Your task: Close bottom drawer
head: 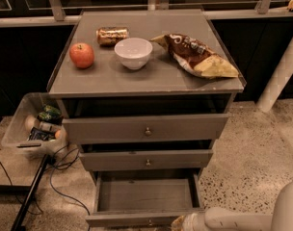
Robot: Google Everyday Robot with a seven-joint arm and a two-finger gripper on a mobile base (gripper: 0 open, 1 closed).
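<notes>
The bottom drawer is open below the counter's front edge. My gripper, grip unreadable, sits by its front, right of centre; I judge pushing there could jam it.

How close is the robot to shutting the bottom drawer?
Done: nothing yet, the bottom drawer stands wide open with its board floor showing. In hand: the gripper is low at the drawer's front edge, toward its right side. Left: pushing the drawer fully in.

Open bottom drawer, hand at front
</notes>
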